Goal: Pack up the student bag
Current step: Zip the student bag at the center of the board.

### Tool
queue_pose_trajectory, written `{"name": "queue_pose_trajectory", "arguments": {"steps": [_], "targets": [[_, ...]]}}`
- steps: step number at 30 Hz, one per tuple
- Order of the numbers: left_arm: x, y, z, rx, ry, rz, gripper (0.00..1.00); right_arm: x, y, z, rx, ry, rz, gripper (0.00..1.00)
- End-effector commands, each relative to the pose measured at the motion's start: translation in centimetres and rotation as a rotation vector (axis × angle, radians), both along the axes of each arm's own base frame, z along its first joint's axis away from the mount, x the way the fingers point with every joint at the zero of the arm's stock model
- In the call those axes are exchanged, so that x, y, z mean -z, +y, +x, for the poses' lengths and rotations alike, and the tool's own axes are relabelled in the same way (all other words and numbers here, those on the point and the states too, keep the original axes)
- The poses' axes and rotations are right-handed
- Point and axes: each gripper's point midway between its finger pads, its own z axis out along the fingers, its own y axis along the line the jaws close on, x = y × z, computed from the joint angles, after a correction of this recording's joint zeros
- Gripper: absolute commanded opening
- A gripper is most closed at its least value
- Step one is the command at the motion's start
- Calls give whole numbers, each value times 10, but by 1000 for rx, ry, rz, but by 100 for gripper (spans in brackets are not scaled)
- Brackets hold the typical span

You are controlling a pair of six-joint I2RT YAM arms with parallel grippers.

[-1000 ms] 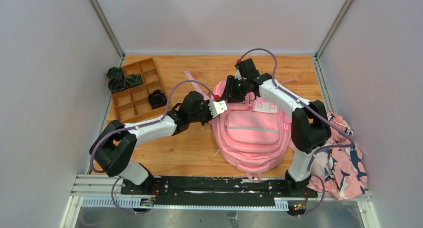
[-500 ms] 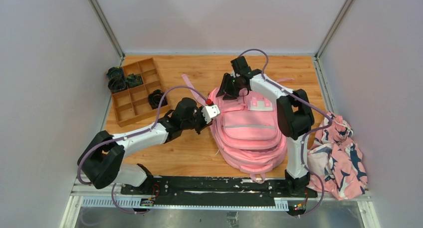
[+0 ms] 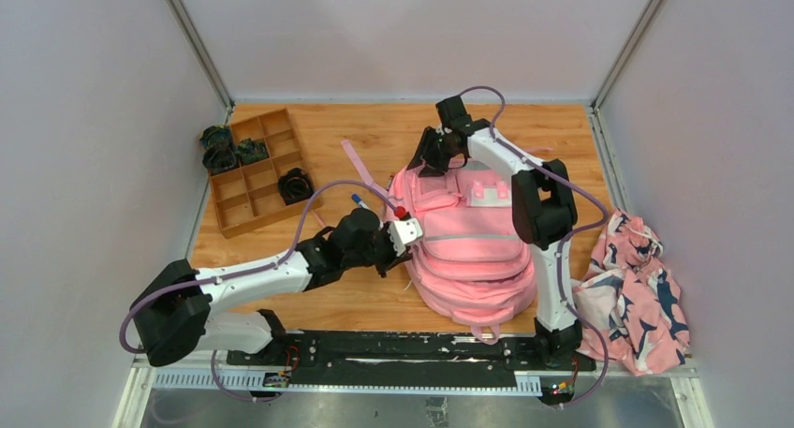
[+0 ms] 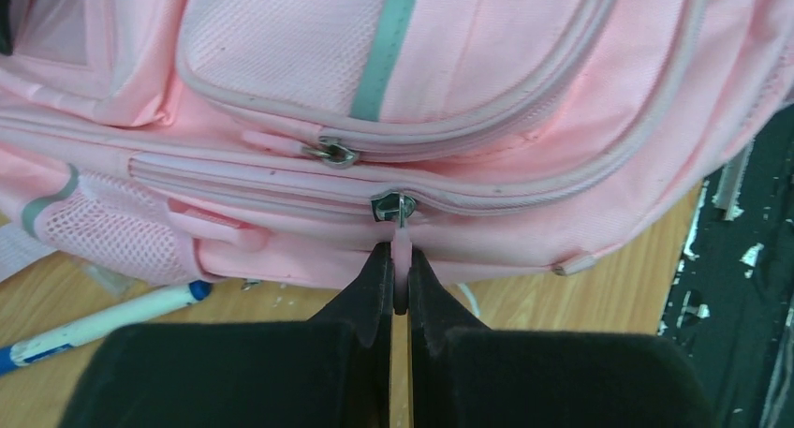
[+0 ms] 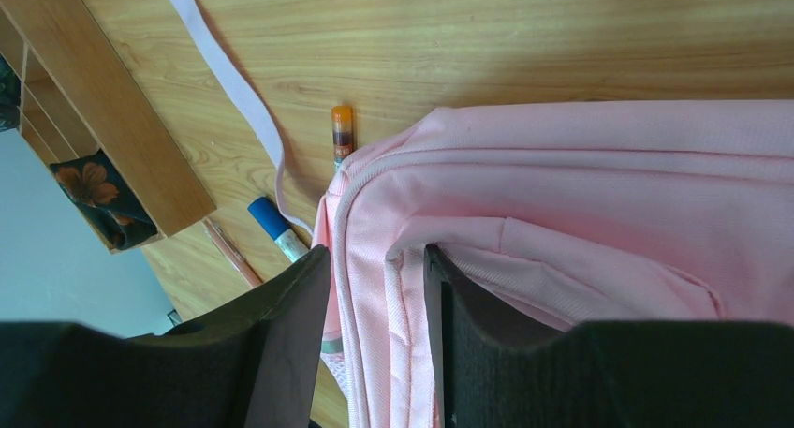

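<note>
Two claws are on the bag [image 3: 473, 250], which lies flat mid-table with its top end toward the near rail. Left claw [image 4: 398, 269] is nipped tight on a pink zip pull [image 4: 401, 236] on the bag's side. Right claw [image 5: 374, 264] is part open over a fold of fabric at the bag's bottom edge. Round it: blue-capped pen [image 3: 359, 201] and loose strap [image 3: 360, 161] just left of the bag, orange-capped stick [image 5: 343, 133] hard by its bottom corner, wooden tray [image 3: 253, 170] w/ dark bundles far left, patterned cloth [image 3: 637, 297] near right. Vs. half a sec ago, the left arm has drawn back toward the near rail, uncovering the pen, and the right arm sits further back. Wood tabletop [image 3: 365, 302], pale grey walls [image 3: 412, 35], black rail [image 3: 403, 348] in front.
</note>
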Motion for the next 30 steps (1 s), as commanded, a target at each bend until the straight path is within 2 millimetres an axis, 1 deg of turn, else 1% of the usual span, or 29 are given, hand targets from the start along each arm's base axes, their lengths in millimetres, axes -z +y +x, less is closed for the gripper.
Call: {"name": "queue_pose_trajectory", "arguments": {"steps": [1,2,4,6,8,11,14,15,16,17,18,20,21,22,23,24,25,29,30], "targets": [[-43,-37,-43,154,13,-159,0,53,-29,13,76,77,-99,47],[-46,-40,-50,172,21,-167,0,51,-27,14,69,83,-76,46],[-48,-45,-62,212,30,-174,0,39,-26,16,65,66,-57,46],[-50,-51,-71,245,48,-181,0,19,-26,19,55,25,-47,47],[-50,-56,-76,264,79,-185,0,-7,-28,21,46,-24,-34,47],[-45,-58,-77,263,102,-175,0,-53,-35,19,35,-103,-18,49],[-39,-58,-75,260,96,-159,0,-96,-53,9,43,-179,-25,50],[-39,-58,-73,250,98,-158,3,-106,-61,3,46,-199,-34,51],[-40,-58,-73,242,96,-161,10,-109,-73,-7,55,-207,-51,51],[-41,-56,-71,226,98,-161,23,-117,-84,-15,64,-228,-72,52],[-44,-55,-69,205,98,-164,33,-119,-96,-27,70,-237,-98,52],[-48,-51,-68,173,110,-176,55,-120,-113,-57,65,-220,-101,52],[-51,-49,-68,152,122,-185,75,-121,-117,-76,52,-205,-84,52],[-53,-46,-67,128,137,-191,90,-122,-120,-94,40,-209,-83,52],[-57,-44,-67,107,149,-196,98,-121,-125,-112,32,-218,-97,53],[-59,-39,-66,76,156,-194,100,-127,-131,-131,28,-250,-108,53],[-62,-34,-62,32,165,-189,100,-126,-139,-148,30,-251,-134,53],[-69,-6,-43,-203,200,-131,100,-112,-164,-212,33,-229,-229,53],[-70,-2,-42,-219,200,-115,100,-108,-167,-226,29,-230,-241,53]]}}
